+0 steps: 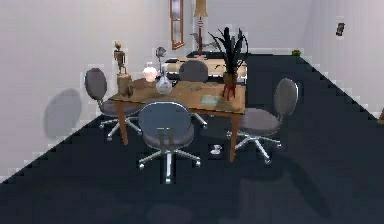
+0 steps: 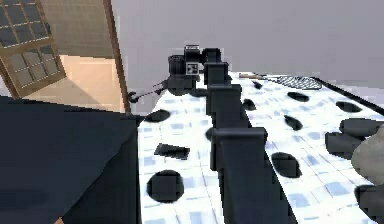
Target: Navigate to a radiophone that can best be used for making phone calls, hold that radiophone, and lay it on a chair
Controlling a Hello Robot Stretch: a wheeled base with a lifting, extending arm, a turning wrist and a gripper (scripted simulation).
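Observation:
In the arm side view my arm [image 2: 232,130] reaches out over a white-and-blue checked cover with black spots [image 2: 310,130]. My gripper [image 2: 148,94] is at the arm's far end, beside its white marker squares [image 2: 181,66], near the cover's far edge. I cannot tell whether it holds anything. A small flat dark rectangle [image 2: 172,151], possibly the phone, lies on the cover left of the arm. In the forward view several grey swivel chairs stand around a wooden table [image 1: 190,101]; the nearest chair [image 1: 167,128] is in front and another chair [image 1: 266,118] is at its right.
A racket [image 2: 296,80] lies at the cover's far right. A large black mass [image 2: 60,160] fills the lower left, with a wooden door with glass panes [image 2: 45,55] behind it. On the table stand a potted plant [image 1: 230,60], a vase [image 1: 163,85] and a statuette [image 1: 120,60]. Dark floor lies open around.

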